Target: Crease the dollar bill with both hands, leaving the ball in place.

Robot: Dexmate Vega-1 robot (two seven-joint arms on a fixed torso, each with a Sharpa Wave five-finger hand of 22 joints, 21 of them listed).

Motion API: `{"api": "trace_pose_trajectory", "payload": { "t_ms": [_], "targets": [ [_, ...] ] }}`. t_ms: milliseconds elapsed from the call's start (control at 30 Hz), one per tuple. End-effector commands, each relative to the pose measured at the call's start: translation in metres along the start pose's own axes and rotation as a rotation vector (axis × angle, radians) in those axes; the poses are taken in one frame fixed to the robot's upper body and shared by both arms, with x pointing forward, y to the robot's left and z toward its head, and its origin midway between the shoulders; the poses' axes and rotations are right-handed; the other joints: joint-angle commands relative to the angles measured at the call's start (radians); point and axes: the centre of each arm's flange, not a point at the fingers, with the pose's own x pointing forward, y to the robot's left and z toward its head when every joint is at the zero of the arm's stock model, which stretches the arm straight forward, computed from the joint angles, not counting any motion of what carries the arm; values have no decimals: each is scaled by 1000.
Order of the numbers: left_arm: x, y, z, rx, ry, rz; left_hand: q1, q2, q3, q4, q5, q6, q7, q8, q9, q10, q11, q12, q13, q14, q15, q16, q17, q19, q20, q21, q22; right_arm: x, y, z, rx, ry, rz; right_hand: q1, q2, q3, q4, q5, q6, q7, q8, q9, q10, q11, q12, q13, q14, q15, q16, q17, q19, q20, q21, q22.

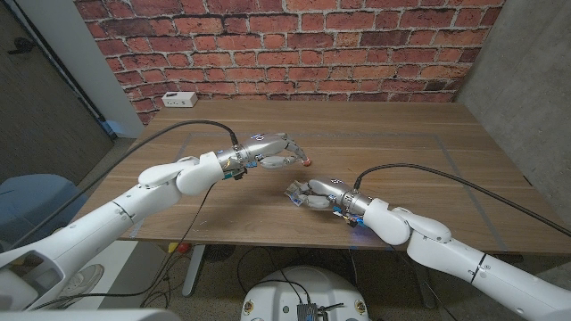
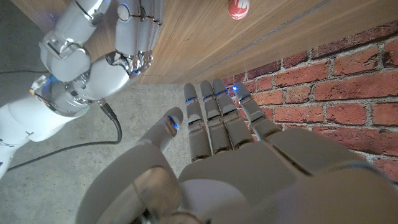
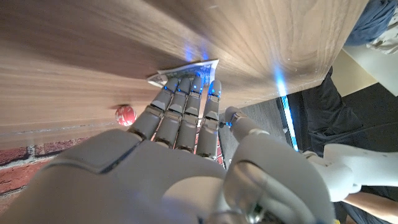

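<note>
The wooden bench (image 1: 401,169) fills the middle of the head view, a brick wall (image 1: 294,45) behind it. The left robot hand (image 1: 278,152) hovers above the bench with fingers extended close together, holding nothing. The right robot hand (image 1: 308,193) lies nearer the front edge, fingers at the dollar bill (image 3: 186,68); part of the bill sticks out past those fingers, but I cannot tell whether they grip it or only press it. The small red ball (image 1: 308,162) sits just beyond the left fingertips, partly blurred.
</note>
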Motion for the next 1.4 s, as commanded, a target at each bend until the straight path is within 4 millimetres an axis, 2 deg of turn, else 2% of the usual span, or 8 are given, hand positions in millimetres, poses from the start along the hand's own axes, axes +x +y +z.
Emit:
{"api": "trace_pose_trajectory", "payload": {
  "t_ms": [33,200,500,800,967,1067,1133,1400],
  "targets": [
    [-16,1,-8,-105,35,122,9,13,-1,10,1,-16,3,-1,1,-2,4,2,3,-10,3,4,3,-4,6,-5,0,-12,-30,16,74,-86,-218,16,0,0,-11,-5,-33,-20,-3,3,-33,-18,-6,3,-21,-6,10,16,-11,-3,-7,-6],
    [-24,0,-13,-176,54,168,10,16,-4,15,2,-25,2,0,1,-4,7,3,3,-15,6,5,4,-8,10,-6,0,-15,-38,18,124,-101,-287,18,2,-2,-7,-7,-50,-30,2,3,-51,-48,-5,4,-35,-8,15,29,-26,2,-12,-5],
    [-47,-1,-33,-428,100,408,-15,-9,-53,44,-5,-117,-11,-4,-3,-73,19,-11,7,-73,21,4,14,-22,20,-10,1,-19,-52,10,262,-98,-450,16,-7,-13,-7,-9,-74,-30,1,3,-90,-34,-8,5,-90,-3,7,45,-63,4,-25,-5],
    [-61,0,-51,-590,101,572,-73,-51,-131,40,-35,-387,-115,-10,-19,-269,13,-31,-23,-218,37,-20,-7,-64,20,-31,1,-23,-70,-8,407,-91,-586,-19,-62,-56,-27,-7,-184,-28,-9,3,-183,-20,-13,4,-166,10,-24,35,-112,27,-42,-9],
    [-67,-1,-58,-659,95,618,-92,-57,-148,40,-44,-454,-127,-5,-24,-339,10,-35,-38,-270,45,-24,-13,-83,16,-43,0,-27,-79,-18,487,-98,-655,-43,-80,-71,-27,-4,-223,-28,-10,2,-209,-14,-12,4,-180,25,-32,27,-123,30,-45,-10],
    [-71,-2,-63,-701,92,647,-103,-60,-158,41,-49,-486,-143,-5,-27,-370,-1,-33,-48,-319,44,-31,-17,-111,-3,-57,-2,-28,-85,-25,533,-100,-697,-60,-103,-85,-30,-2,-241,-25,-7,2,-222,-7,-10,4,-189,32,-36,22,-126,37,-46,-11],
    [-72,-1,-66,-725,84,652,-113,-53,-162,44,-54,-524,-151,-5,-30,-409,-41,-33,-61,-362,35,-33,-22,-129,-21,-69,-4,-29,-89,-30,569,-105,-722,-70,-113,-92,-30,-1,-249,-26,-7,1,-225,-4,-8,4,-191,36,-37,20,-127,38,-46,-11],
    [-80,5,-77,-753,67,678,-151,-15,-172,98,-64,-611,-147,-5,-36,-508,-46,-33,-104,-496,16,-35,-28,-178,-80,-102,-6,-35,-114,-46,577,-79,-832,-112,-123,-111,-18,6,-244,0,6,1,-225,7,0,4,-197,44,-37,14,-119,-11,-41,-11]
  ]
}}
